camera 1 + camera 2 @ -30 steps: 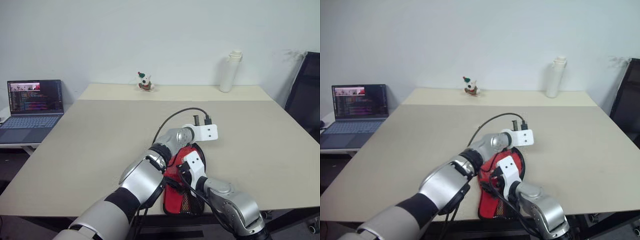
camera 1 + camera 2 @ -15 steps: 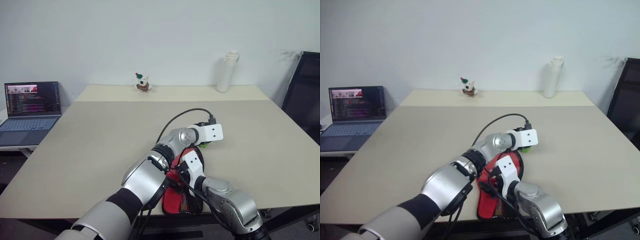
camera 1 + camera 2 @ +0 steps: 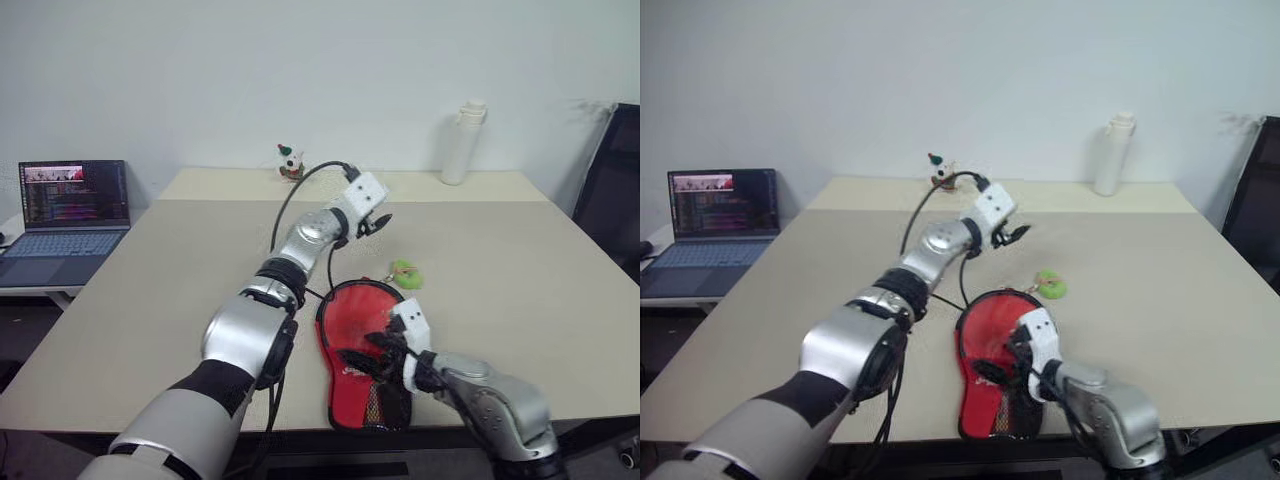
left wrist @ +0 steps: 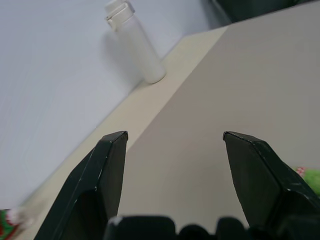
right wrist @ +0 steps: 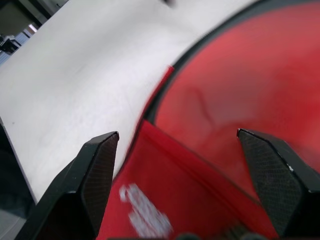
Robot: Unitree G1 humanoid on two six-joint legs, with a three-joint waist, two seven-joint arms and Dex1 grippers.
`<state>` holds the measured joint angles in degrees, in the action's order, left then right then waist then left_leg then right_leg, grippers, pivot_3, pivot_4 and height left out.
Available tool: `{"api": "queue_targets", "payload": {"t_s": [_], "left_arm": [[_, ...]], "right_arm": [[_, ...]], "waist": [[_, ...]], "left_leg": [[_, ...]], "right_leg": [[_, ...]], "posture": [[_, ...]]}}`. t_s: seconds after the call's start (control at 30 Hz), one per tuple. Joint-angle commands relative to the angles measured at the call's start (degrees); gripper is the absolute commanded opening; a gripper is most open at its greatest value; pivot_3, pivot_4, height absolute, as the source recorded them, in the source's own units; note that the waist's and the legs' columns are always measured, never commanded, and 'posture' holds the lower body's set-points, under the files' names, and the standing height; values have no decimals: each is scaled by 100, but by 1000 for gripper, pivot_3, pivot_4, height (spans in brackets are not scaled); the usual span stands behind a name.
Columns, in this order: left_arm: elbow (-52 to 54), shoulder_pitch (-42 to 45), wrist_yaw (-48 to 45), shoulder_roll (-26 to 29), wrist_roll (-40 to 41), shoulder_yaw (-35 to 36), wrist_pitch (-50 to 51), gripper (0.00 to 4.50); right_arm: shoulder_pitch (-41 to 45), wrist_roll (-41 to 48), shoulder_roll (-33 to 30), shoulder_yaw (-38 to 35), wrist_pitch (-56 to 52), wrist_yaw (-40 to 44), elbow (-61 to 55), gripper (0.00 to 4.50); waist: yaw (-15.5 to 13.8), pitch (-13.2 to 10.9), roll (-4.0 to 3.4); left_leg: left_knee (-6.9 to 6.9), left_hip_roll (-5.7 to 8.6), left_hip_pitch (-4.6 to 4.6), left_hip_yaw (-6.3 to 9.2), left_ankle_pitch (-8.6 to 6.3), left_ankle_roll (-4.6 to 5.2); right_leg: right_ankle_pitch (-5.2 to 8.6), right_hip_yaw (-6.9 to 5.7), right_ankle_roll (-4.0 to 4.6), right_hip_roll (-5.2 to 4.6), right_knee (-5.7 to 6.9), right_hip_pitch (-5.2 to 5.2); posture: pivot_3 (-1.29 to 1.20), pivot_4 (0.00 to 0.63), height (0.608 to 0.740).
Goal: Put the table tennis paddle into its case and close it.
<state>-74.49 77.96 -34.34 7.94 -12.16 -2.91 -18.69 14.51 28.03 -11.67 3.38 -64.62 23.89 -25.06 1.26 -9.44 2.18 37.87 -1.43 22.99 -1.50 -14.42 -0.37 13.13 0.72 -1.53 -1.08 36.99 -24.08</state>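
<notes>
Case lies flat at the near edge of the table, red side up, its round end away from the robot and the mesh pocket end nearest it; the black zip edge reads as shut only part way round the head, but the paddle, which I can't pick out, is presumably inside. A green charm lies on the table just beyond the round end, I'd guess where the zip pull stopped. Left gripper hangs in the air well above and beyond the case, arm stretched forward, pointing roughly level toward the bottle side, fingers apart and holding nothing. Right gripper sits low over the case's near half, angled slightly down, fingers wide apart with red fabric between them but not pinched; I can't tell if it touches. To me both look let go, the job not yet done.
</notes>
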Motion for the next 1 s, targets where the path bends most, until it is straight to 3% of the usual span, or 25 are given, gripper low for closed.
{"api": "queue_targets", "payload": {"t_s": [0.03, 0.3, 0.53, 0.77, 1.0], "left_arm": [[634, -443, -1164, 140, 452, 86, -124, 3303], [2987, -2086, -2670, 553, 1475, 121, 1411, 3303], [4944, -3386, -3125, 757, 1638, -513, 2404, 3303], [5224, -3791, -2943, 845, 1604, -694, 2696, 3303], [5449, -4002, -2757, 887, 1628, -763, 2840, 3303]], "right_arm": [[197, 545, -210, -802, -509, 21, -464, 4144], [781, 1245, -909, -2291, -879, 26, -219, 4144], [1864, 339, -1520, -1465, 519, 330, 1757, 4144], [3200, -805, -1018, -703, 2320, 173, 4426, 4144], [4270, -1607, -461, -748, 4236, -507, 7513, 4144]], "waist": [[5, -9, 0], [55, -48, -9], [57, -50, -14], [62, -50, -19], [44, -53, -22]], "left_leg": [[0, 0, 0, 0, -1, -1], [-3, -14, 0, 5, -1, 0], [6, -13, -6, 2, 0, 2], [5, -14, -10, -9, 0, 3], [0, -16, -2, -13, 0, 3]], "right_leg": [[0, 0, 1, 0, -1, 0], [1, 8, 3, 12, 11, -10], [-2, 21, 2, 14, 15, -9], [-3, 25, 5, 20, 18, -9], [-21, 21, 34, 16, 12, -14]], "posture": [[0, 150, 740], [0, 150, 740], [0, 150, 740], [0, 150, 740], [0, 150, 740]]}}
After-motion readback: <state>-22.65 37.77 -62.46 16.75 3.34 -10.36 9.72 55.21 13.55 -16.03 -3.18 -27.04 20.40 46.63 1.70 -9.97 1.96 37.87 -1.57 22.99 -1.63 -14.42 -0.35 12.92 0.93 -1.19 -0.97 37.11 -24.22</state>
